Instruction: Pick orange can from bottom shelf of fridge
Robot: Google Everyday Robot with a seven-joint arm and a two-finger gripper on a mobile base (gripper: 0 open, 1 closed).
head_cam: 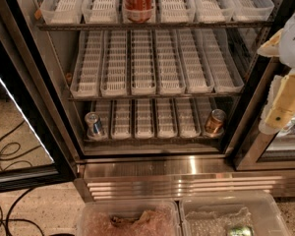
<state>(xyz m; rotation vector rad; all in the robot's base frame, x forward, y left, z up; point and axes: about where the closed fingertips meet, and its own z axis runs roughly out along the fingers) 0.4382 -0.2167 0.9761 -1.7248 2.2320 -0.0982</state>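
Glass door [19,132]: I see it swung open at the far left, with a black frame; dark cables [5,146] lie on the speckled floor behind the pane
Left bin [128,218]: a clear plastic tub, nearest to me and below the fridge, holding crumpled material
Blue-and-silver can [94,125]: it stands in the leftmost lane of the bottom shelf, at the near edge
Red cola can [138,3]: it stands on the top rack, in a middle lane, at the near edge
Fridge [162,168]: open towards me, showing three racks of white slotted lane trays above a ribbed steel base
Bottom shelf [147,119]: the lowest and dimmest rack, with one can at each end
Orange can [215,122]: upright in the rightmost lane of the bottom shelf at the near edge, well apart from the blue-and-silver can
Right bin [231,215]: a clear tub beside the left bin, with a green-topped can [239,230] at its near edge
Gripper [284,104]: cream-coloured, at the right edge outside the fridge's right door frame, to the right of the orange can and apart from it
Gripper opening: it is fully open and holds nothing
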